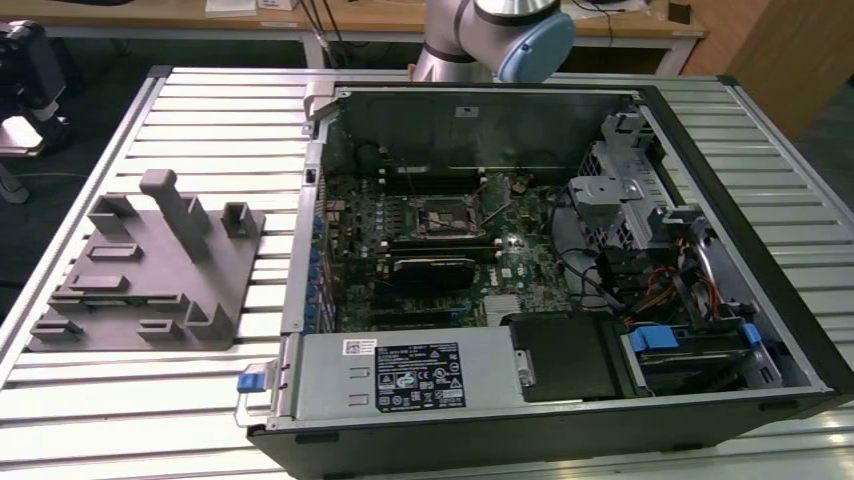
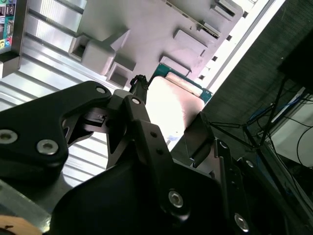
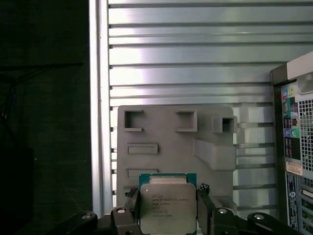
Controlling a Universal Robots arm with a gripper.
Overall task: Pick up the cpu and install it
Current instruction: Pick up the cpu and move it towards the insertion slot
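On the exterior view's left, the grey fixture (image 1: 147,270) with its blocks and slots lies flat on the slatted metal table (image 1: 80,420). No chip sits on it in that view.

My gripper (image 3: 167,197) is above that fixture (image 3: 171,142), which the first wrist view shows beneath my fingers. I am clenched on the cpu (image 3: 167,208). One black finger (image 3: 130,196) presses one edge and the other presses the opposite edge, so my jaws stand only as far apart as the chip is wide. The silvery top plate faces the first wrist camera, with the green rim showing around it. In the second wrist view the cpu (image 2: 181,85) is a bright slab pinched in my gripper (image 2: 168,110), apart from the pale fixture (image 2: 146,29) behind it.

Toward the middle and the exterior view's right stands the open computer case (image 1: 747,200), side panel off. The square socket (image 1: 441,215) lies bare on the motherboard inside. At the top of that view my arm (image 1: 501,30) rises behind the case. A corner of the case (image 3: 298,147) appears in the first wrist view, just beside the fixture.
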